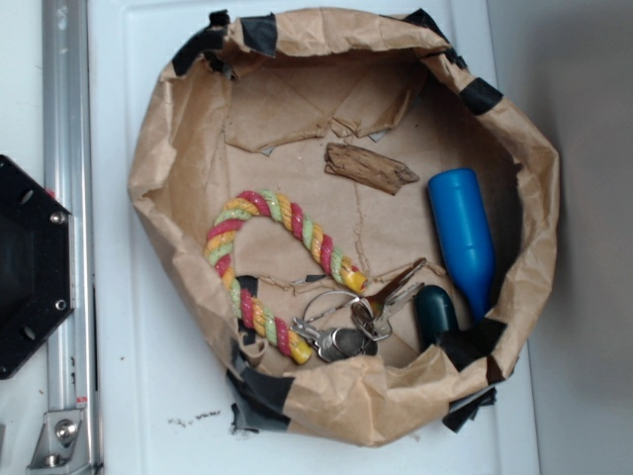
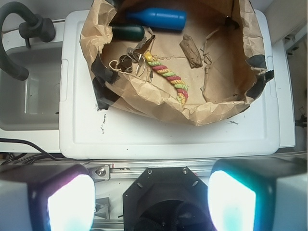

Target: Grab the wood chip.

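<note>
The gripper (image 2: 151, 199) hangs high, its two fingers (image 2: 65, 199) spread wide apart, holding nothing.

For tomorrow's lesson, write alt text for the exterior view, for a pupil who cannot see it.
A brown wood chip lies flat in a taped paper bag on a white surface, with a blue bottle to its right. Below it are a striped rope loop and keys. No gripper appears.

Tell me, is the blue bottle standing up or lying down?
Lying down. The blue bottle rests on its side inside the paper bag, near the wood chip.
</note>
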Available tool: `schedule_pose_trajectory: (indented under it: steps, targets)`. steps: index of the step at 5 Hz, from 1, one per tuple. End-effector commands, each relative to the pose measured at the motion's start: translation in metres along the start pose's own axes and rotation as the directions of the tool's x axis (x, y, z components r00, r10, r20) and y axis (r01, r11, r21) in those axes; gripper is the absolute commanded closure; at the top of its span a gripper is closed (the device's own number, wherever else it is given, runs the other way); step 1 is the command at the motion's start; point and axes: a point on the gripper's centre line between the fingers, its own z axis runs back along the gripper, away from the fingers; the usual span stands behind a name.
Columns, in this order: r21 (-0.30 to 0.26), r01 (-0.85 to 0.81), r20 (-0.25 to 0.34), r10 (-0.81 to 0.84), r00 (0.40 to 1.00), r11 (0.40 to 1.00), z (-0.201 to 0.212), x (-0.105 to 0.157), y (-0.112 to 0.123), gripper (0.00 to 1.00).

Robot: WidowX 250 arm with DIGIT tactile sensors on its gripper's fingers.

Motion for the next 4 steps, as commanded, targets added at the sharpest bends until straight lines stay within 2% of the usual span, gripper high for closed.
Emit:
schedule_pose_trajectory:
  steps: [1, 2, 3, 4]
  targets:
    - [0.000, 0.000, 0.000, 0.000, 1.000, 1.000, 0.000, 0.000, 0.000, 0.00]
    - [0.042, 0.014, 0.026, -0.015, 1.000, 0.999, -0.012, 0.050, 0.034, 0.00]
    - [0.070, 0.075, 0.028, -0.077, 0.997, 0.995, -0.034, 0.094, 0.046, 0.00]
    - [0.034, 0.181, -0.003, -0.181, 0.984, 0.983, -0.090, 0.134, 0.060, 0.00]
